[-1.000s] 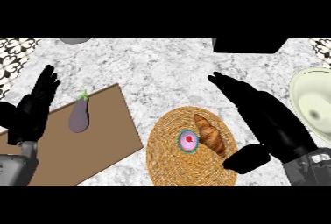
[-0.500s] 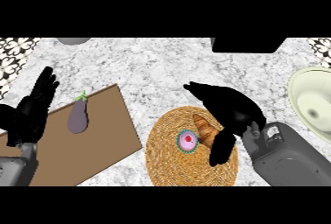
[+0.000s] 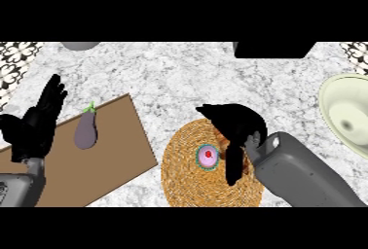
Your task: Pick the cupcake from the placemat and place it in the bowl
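We note a veined marble counter (image 3: 179, 73), a matt wood-brown cutting board, a rough woven wicker mat (image 3: 187, 180), and a glossy pale ceramic bowl (image 3: 338, 104).

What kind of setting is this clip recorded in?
Most likely a kitchen counter: a grey-veined marble top, a pale bowl at the right edge, and food laid out, namely a cupcake on a woven placemat and an eggplant on a brown board.
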{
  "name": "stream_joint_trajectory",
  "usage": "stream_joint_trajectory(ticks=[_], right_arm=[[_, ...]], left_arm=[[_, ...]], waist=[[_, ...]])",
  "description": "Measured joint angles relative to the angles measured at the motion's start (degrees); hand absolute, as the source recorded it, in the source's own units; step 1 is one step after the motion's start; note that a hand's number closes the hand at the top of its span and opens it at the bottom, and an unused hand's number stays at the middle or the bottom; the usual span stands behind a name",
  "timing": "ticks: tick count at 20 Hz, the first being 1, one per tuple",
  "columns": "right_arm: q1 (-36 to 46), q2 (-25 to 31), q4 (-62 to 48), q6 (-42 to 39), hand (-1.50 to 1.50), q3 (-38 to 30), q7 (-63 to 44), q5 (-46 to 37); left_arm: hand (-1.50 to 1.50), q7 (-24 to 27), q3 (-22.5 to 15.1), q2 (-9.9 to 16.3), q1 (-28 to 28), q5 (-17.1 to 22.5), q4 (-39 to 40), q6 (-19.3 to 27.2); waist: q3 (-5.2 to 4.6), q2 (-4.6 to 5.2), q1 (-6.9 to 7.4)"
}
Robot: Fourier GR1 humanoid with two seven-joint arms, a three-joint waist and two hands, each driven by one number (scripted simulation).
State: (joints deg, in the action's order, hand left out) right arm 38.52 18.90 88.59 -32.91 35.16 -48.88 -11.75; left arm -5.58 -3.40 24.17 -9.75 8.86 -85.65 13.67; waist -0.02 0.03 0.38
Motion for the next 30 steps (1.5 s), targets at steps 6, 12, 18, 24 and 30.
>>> stream_joint_trajectory(ticks=[6,12,18,24,30], right_arm=[[-0.35,-1.25,-1.39,1.42,-1.5,1.81,3.58,-10.48],[-4.87,-4.37,-3.38,2.84,-1.5,2.24,7.29,-18.12],[-8.49,-7.89,-5.12,1.45,-1.5,1.48,8.42,-22.9],[-11.33,-10.34,-6.43,1.44,-1.5,-0.2,10.86,-27.85],[-13.39,-12.28,-8.77,2.42,-1.5,-1.6,14.03,-33.31]], left_arm=[[0.0,-1.65,1.51,0.2,0.51,-0.49,-2.49,-1.07],[0.0,-1.07,2.85,-1.43,0.91,-1.94,-1.59,-2.44],[0.0,-1.21,3.85,-3.25,1.64,-3.61,-2.79,-3.26],[0.0,-0.71,5.35,-4.29,2.82,-4.86,-3.37,-5.27],[0.0,-1.66,6.46,-5.71,2.22,-6.62,-3.56,-6.19]], waist=[[0.02,-0.05,0.0],[0.02,-0.03,-0.16],[0.02,-0.04,-0.21],[0.01,-0.04,-0.21],[0.02,-0.04,-0.24]])
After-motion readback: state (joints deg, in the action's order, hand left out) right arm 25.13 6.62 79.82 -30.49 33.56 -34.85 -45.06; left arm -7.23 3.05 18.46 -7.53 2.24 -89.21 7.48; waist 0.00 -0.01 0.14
